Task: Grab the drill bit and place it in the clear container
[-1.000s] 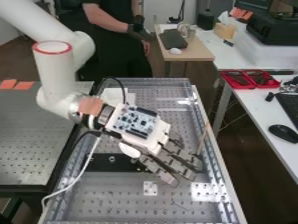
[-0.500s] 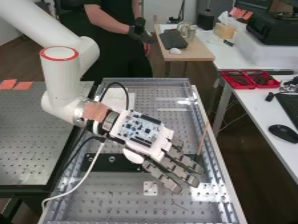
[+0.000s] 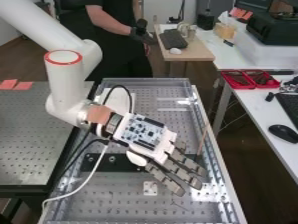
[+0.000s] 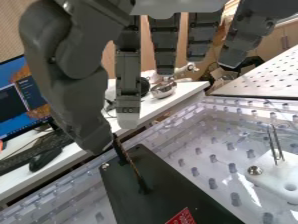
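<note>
1. The hand (image 3: pixel 181 173) hangs over the clear perforated bench top (image 3: pixel 126 200), its fingers nearly straight and spread, thumb set apart.
2. In the wrist view, the drill bit (image 4: pixel 136 171) slants beside the tip of the thumb (image 4: pixel 93 132), its lower end over the black plate (image 4: pixel 156 192). Whether thumb and bit touch, I cannot tell; no finger is curled round it.
3. Two thin metal pins stand on a white block (image 4: pixel 274 172), well apart from the bit.
</note>
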Controlling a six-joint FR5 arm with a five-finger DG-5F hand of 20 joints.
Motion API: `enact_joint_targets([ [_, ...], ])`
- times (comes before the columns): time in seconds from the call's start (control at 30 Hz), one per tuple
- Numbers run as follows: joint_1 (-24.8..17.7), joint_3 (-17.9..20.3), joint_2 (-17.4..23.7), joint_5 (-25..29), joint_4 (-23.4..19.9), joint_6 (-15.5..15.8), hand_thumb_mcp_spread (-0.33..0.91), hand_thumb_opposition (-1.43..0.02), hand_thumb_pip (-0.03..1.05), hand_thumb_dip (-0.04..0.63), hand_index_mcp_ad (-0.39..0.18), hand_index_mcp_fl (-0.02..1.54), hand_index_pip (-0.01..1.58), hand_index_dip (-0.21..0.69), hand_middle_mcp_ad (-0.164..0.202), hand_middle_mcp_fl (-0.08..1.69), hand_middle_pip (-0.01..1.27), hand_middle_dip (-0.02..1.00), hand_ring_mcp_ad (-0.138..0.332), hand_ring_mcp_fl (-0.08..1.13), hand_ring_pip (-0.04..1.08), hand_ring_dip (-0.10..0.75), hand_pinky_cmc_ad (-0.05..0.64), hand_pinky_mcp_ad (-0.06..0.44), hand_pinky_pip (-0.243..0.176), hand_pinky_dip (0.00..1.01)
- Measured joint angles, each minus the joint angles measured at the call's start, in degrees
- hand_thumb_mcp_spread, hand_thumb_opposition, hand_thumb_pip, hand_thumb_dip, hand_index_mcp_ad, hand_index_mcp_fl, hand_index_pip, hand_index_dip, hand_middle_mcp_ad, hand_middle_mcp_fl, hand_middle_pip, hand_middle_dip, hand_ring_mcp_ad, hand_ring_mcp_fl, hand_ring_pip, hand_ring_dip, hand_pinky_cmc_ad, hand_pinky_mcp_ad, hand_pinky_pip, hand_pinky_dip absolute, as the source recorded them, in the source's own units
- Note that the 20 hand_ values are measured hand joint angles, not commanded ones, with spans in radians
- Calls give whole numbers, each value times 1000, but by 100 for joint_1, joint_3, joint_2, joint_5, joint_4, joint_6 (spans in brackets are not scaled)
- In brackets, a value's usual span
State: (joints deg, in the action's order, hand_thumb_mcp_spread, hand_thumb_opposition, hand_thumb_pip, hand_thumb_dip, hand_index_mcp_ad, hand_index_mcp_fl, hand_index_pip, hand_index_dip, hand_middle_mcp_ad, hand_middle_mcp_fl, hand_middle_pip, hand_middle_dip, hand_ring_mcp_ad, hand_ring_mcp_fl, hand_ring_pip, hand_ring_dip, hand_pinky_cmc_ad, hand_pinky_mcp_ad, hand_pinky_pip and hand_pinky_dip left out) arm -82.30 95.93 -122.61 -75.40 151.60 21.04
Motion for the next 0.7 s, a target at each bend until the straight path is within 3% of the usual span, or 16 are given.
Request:
enact_joint_targets([
  [0.1,-3,-53,-48,19,23,1,435,-894,592,269,-44,342,1216,119,98,131,147,122,164,0,96,7,342,227,-122,180],
  [0.7,-15,-177,-193,22,96,22,480,-887,527,269,-70,323,1278,127,91,131,147,134,166,2,94,7,330,197,-106,180],
])
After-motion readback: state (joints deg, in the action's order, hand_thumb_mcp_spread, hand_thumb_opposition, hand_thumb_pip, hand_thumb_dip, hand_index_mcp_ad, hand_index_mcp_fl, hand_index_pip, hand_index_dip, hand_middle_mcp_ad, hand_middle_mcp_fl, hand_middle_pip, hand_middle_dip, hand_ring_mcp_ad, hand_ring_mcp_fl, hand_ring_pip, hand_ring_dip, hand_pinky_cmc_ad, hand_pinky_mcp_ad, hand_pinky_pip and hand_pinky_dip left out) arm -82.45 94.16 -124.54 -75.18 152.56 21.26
